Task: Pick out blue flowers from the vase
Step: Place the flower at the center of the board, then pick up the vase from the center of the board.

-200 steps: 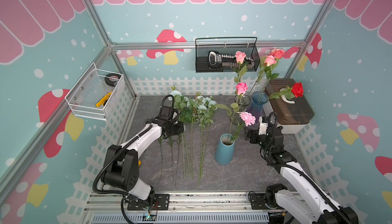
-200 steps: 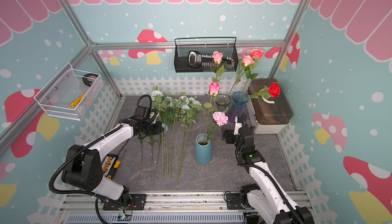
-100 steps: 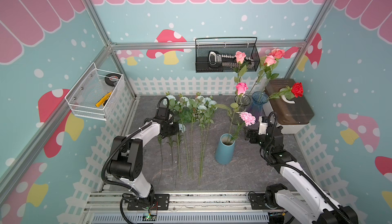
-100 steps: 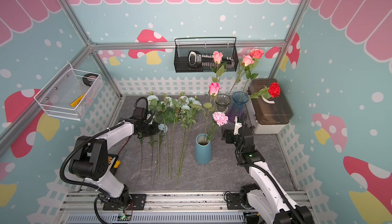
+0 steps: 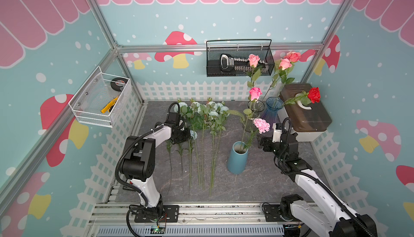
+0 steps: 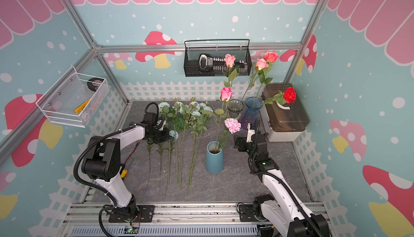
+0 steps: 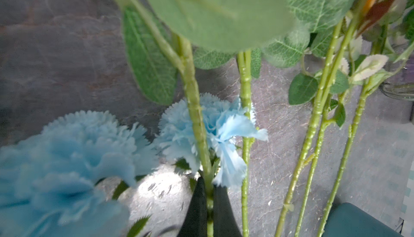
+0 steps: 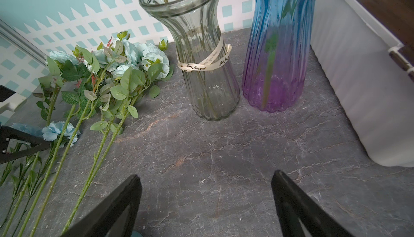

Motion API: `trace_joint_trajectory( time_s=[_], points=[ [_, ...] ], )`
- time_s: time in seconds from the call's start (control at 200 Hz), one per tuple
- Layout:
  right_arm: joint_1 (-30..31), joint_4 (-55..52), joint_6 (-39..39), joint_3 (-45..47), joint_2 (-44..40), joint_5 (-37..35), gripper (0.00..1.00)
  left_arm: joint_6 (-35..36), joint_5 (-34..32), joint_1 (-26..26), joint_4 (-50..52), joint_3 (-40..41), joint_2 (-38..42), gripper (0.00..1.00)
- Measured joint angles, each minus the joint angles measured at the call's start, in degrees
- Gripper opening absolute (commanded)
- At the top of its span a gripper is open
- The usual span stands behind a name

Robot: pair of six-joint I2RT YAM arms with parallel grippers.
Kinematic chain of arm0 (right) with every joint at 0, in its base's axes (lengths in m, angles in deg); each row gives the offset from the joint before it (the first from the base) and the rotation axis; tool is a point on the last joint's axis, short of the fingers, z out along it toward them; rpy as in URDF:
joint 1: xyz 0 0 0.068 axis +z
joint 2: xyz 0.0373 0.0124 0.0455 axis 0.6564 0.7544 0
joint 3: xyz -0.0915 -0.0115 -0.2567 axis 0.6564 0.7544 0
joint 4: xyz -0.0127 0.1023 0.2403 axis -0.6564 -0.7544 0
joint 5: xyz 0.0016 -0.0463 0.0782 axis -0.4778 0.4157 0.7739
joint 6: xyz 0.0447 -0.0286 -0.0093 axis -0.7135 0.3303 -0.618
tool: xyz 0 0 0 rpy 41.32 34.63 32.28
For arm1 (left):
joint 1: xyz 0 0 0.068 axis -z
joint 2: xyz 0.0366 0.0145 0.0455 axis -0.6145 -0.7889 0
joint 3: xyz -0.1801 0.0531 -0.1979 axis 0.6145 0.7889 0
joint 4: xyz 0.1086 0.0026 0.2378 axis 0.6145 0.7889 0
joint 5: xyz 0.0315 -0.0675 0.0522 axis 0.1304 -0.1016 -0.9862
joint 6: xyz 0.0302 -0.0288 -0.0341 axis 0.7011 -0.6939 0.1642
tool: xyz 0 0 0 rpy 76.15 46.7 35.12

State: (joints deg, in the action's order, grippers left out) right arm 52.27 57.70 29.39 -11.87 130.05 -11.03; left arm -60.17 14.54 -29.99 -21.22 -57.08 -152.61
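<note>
A white wire basket (image 5: 98,103) hangs on the left wall. Below it, the left gripper (image 7: 209,185) sits low over the grey table (image 5: 257,179). Its jaws are closed on 1 thin green stem (image 7: 195,103) belonging to the blue flowers (image 5: 206,117). The blue flowers lie flat on the table in a row, with heads toward the back fence and stems toward the robot base. None stands in a vase. A small frilly blue head (image 7: 201,123) rests just beyond the closed fingertips.

To the right of the row, a teal vase (image 5: 237,159) stands upright and holds a pink carnation (image 5: 261,125). The right gripper (image 8: 206,191) hovers beside this vase, its jaws spread wide with nothing between them.

Behind it, a clear glass vase (image 8: 208,67) and a blue-to-purple glass vase (image 8: 277,56) stand just beside each other. A red rose (image 5: 313,94) leans over the brown-lidded box (image 5: 307,114) at the far right.
</note>
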Motion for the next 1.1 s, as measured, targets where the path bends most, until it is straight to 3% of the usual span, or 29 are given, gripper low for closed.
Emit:
trace_joint_trajectory(
  time_s=[0.075,0.24,0.345,0.46,0.57,0.7,0.84,0.921,1.101],
  points=[
    [0.00,0.02,0.00,0.00,0.22,0.15,0.90,0.13,0.04,0.15,0.07,0.00,0.00,0.13],
    [0.00,0.02,0.00,0.00,1.40,0.59,0.90,0.92,-0.07,0.37,-0.02,-0.02,0.02,0.47],
    [0.00,0.02,0.00,0.00,1.86,0.83,0.90,0.81,-1.77,1.90,0.46,-0.02,1.14,0.59],
    [0.00,0.07,0.02,-0.04,2.12,0.90,0.90,0.72,-6.78,5.86,2.25,-0.07,6.38,0.65],
    [0.00,0.24,0.02,-0.07,3.23,0.90,0.89,0.92,-14.93,12.98,2.82,-1.60,14.93,0.65],
    [0.00,0.17,0.04,-0.15,4.74,0.85,0.86,1.03,-23.47,21.68,-3.76,-1.42,25.09,0.65],
    [0.00,0.20,0.07,-0.15,4.87,0.59,0.85,0.07,-28.83,23.71,-21.75,11.13,35.19,0.66],
    [0.00,0.20,0.07,-0.15,4.74,-0.04,0.85,-0.85,-29.64,23.61,-30.84,20.46,37.75,0.73],
    [0.00,-0.28,0.50,-0.28,4.59,-1.22,0.82,-1.55,-29.38,23.65,-39.19,31.71,38.27,0.84]
  ],
)
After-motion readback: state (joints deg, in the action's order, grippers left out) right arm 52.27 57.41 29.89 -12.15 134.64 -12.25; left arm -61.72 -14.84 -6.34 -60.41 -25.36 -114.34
